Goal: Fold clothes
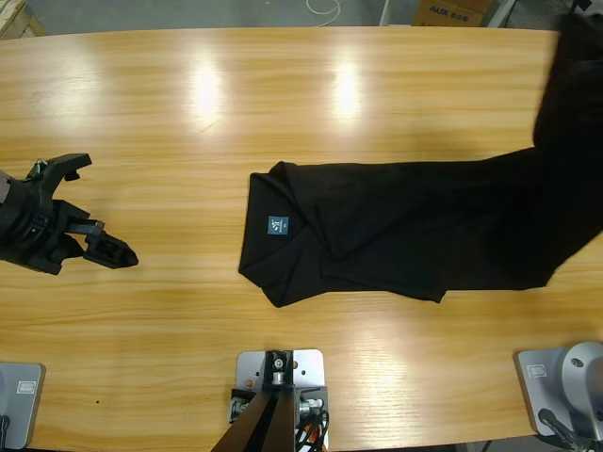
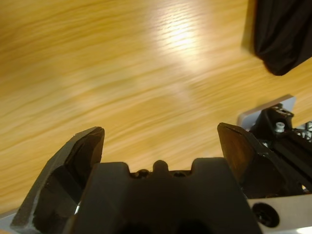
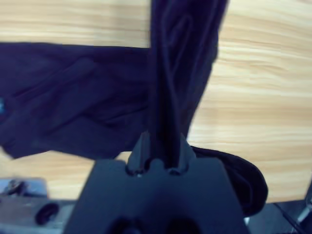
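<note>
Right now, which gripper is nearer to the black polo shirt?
Right. The right gripper has its jaws shut on a bunched fold of the polo shirt at its far end. The left gripper hovers open over bare table, apart from the collar end.

A lab or workshop: a long, glossy wooden desk point(image 1: 283, 94) fills the frame, with grey floor, a white cable point(image 1: 323, 8) and a brown cardboard box point(image 1: 450, 11) along the top edge.

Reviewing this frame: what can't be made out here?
- Right gripper: not visible in the high view; lifted polo shirt fabric fills that right edge.
- Shirt's buttons and chest mark: not visible in any view; only the teal label shows.
- Left wrist view: the shirt is cut off by the top corner.
</note>
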You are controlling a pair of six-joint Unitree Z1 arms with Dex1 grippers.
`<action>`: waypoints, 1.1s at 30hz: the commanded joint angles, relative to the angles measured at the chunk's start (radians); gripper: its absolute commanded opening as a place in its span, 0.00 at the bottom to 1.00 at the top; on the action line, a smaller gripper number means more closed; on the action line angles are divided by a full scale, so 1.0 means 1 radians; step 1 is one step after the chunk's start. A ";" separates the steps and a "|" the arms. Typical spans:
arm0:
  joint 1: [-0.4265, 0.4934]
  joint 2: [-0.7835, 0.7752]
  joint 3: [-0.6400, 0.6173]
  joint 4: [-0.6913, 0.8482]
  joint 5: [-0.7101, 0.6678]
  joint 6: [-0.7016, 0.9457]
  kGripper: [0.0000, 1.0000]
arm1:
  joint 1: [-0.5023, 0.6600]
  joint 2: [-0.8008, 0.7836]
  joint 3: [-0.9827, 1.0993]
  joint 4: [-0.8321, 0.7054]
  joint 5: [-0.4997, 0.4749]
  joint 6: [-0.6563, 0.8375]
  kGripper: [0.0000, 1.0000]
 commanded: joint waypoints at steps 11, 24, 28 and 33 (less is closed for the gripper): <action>-0.010 -0.078 0.153 -0.070 -0.020 -0.005 0.91 | 0.255 0.411 -0.421 0.076 0.131 0.074 0.00; -0.010 -0.082 0.169 -0.085 -0.020 -0.009 0.91 | 0.360 0.589 -0.486 0.065 0.177 0.067 0.00; -0.010 -0.082 0.181 -0.095 -0.020 -0.014 0.91 | 0.366 0.641 -0.524 0.059 0.195 0.053 0.00; -0.010 -0.087 0.192 -0.105 -0.021 -0.021 0.91 | 0.374 0.690 -0.567 0.059 0.225 0.042 0.00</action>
